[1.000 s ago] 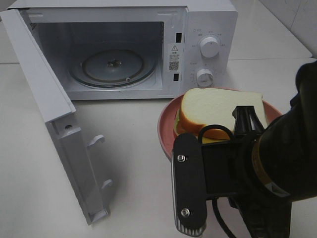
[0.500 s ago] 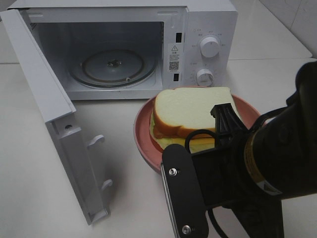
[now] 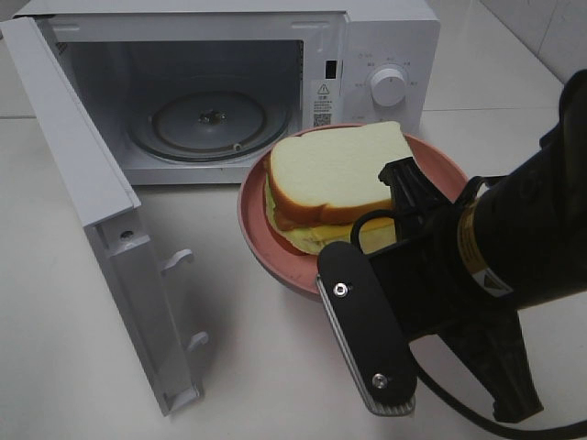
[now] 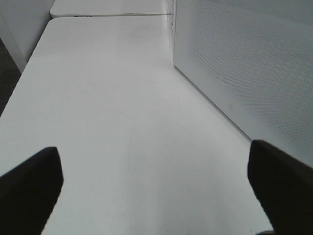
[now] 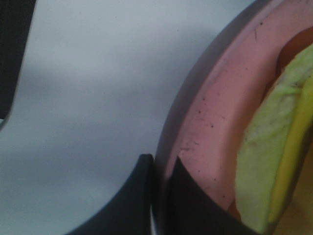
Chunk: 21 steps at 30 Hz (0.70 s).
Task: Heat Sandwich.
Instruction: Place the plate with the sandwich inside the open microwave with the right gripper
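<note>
Sandwich is lying on the pink plate, just near and right of the open microwave, while the right pincer is pinching the plate's near rim tight.

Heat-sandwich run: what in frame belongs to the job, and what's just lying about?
In the job:
sandwich
pink plate under it
right gripper, fingers shut on the plate's rim
microwave, door open
glass turntable

Not in use:
left gripper, open above the table
</note>
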Motion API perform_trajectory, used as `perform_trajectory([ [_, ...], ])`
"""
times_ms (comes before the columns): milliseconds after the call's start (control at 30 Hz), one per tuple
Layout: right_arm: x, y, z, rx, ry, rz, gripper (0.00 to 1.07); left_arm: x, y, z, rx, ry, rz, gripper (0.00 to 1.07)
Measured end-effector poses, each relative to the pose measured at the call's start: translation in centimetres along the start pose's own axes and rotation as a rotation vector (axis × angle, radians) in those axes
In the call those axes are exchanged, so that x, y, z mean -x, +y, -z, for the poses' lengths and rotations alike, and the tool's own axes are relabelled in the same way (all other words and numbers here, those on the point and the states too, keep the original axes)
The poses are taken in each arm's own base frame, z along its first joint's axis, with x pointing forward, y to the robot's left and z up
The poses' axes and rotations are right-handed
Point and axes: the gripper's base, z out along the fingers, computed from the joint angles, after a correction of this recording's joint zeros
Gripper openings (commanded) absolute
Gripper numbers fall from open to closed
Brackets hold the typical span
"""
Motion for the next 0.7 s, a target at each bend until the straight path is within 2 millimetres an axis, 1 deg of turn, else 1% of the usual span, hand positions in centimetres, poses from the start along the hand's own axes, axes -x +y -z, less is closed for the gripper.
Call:
perform_trajectory([
  [100, -0.3, -0.5, -0.3, -0.011, -0.035, 0.057, 0.0, 0.0, 0.0, 0.0, 0.0, 0.0, 0.0, 0.98],
  [267, -0.8, -0.9, -0.5, -0.002, -0.063, 0.09, 0.0, 0.0, 0.0, 0.0, 0.0, 0.0, 0.0, 0.98],
  [400, -1.8, -1.3, -1.0, 0.021, -0.094, 0.135, 0.0, 0.0, 0.0, 0.0, 0.0, 0.0, 0.0, 0.98],
  [700, -2.8, -1.7, -1.4, 0.046, -0.135, 0.2, 0.0, 0.0, 0.0, 0.0, 0.0, 0.0, 0.0, 0.98],
])
